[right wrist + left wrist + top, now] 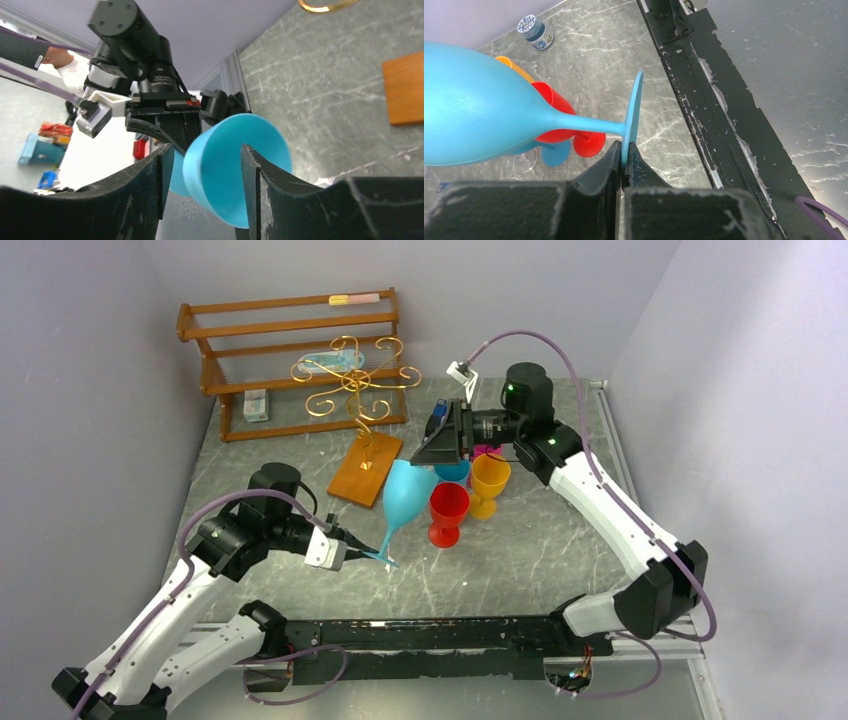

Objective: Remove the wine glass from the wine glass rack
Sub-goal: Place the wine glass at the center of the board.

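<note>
- The left gripper (623, 152) reaches in well above the table from the near left. Its fingers are pressed together on the rim of the wine glass's foot, which stands edge-on between them. Pinching the thin disc looks like a way to steer the glass by its far end while leaving the bowl free
- The wine glass rack (364, 470) stands just beyond on its wooden base. Its gold scroll arms are towards the far wall, and I can see nothing hanging from them
- The wine glass (405, 492), pale blue, is off the rack. It lies tilted just right of the base, foot lower and near, bowl raised towards the far right. I'd say the lift-off itself is done and what remains is setting it down
- A red goblet (448, 510) and a yellow goblet (489, 480) stand on the table (540, 540) close by the bowl, so any lowering needs care on that side
- The right gripper (207, 150) comes in from the far right. Its fingers are half open astride the bowl's rim with a gap showing on one side, so it is not clamped, probably placed to steady or take the glass
</note>
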Controlling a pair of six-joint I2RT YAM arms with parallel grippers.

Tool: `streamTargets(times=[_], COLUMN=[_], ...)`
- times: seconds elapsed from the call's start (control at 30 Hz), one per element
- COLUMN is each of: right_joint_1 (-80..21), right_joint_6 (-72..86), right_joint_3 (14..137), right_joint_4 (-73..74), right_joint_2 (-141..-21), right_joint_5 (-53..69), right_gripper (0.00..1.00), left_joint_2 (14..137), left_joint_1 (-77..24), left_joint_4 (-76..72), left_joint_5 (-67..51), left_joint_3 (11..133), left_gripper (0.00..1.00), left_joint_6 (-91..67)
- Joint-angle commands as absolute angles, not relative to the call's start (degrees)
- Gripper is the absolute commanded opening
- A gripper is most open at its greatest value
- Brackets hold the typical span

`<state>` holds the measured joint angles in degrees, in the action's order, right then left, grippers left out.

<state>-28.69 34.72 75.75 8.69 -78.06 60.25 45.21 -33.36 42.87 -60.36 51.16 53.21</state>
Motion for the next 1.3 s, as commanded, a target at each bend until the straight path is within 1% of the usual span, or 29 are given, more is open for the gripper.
streamTargets(times=[0.0,0.13,0.2,0.33,0.47,0.5,0.57,0.6,0.63,0.73,0.83,0.9,1.07,1.1,1.13,1.17,1.27], right_joint_1=[-30.2,-32.6,-33.6,-33.8,-33.9,-33.9,-33.8,-33.8,-33.8,-33.7,-33.7,-33.7,-33.7,-33.6,-33.7,-33.8,-34.2], right_joint_6=[30.2,30.6,30.2,26.5,28.4,28.8,29.8,30.4,31.3,34.2,36.7,36.5,34.4,34.5,34.5,34.3,32.7], right_joint_3=[79.3,78.8,78.7,80.7,79.9,79.8,79.7,79.7,79.5,78.2,76.5,76.1,76.3,76.2,76.2,76.3,76.8], right_joint_4=[21.2,19.0,19.1,25.3,23.1,22.7,21.8,21.0,20.0,15.4,11.8,12.3,15.4,15.3,15.3,15.4,16.5], right_joint_2=[-81.5,-82.4,-82.5,-84.0,-84.0,-84.1,-84.3,-84.3,-84.2,-83.5,-82.5,-82.3,-82.7,-82.6,-82.6,-82.5,-81.9], right_joint_5=[62.8,67.2,66.4,63.2,63.5,63.6,64.1,64.2,64.3,65.3,66.0,66.1,65.8,65.6,65.2,64.6,62.7], right_gripper=[0.55,0.52,0.49,0.43,0.36,0.35,0.36,0.38,0.44,0.45,0.34,0.27,0.04,0.01,0.00,0.00,0.00], left_joint_2=[45.4,46.4,47.1,47.4,47.9,48.2,48.8,49.0,49.2,48.8,48.0,47.6,48.2,48.3,48.3,48.2,46.8], left_joint_1=[-33.6,-33.6,-33.6,-33.6,-33.6,-33.6,-33.6,-33.6,-33.6,-33.6,-33.6,-33.6,-33.7,-33.6,-33.6,-33.7,-33.7], left_joint_4=[43.2,43.5,44.6,43.0,44.0,44.5,46.4,47.4,48.4,49.5,48.0,46.3,45.2,45.2,45.3,45.0,42.9], left_joint_5=[-60.7,-60.3,-61.1,-62.4,-62.4,-62.7,-63.0,-63.1,-63.2,-62.9,-62.2,-61.9,-61.7,-61.6,-61.5,-61.1,-61.0], left_joint_3=[53.2,53.5,54.1,53.8,53.5,53.6,53.9,54.1,54.3,54.2,53.6,53.1,53.0,53.1,53.2,53.4,53.1], left_gripper=[0.05,0.05,0.05,0.05,0.05,0.05,0.05,0.05,0.05,0.05,0.05,0.05,0.05,0.05,0.07,0.15,0.22], left_joint_6=[57.4,57.3,58.4,57.1,57.3,57.5,58.2,58.8,59.2,59.3,57.6,56.3,55.7,55.9,56.1,56.0,54.3])
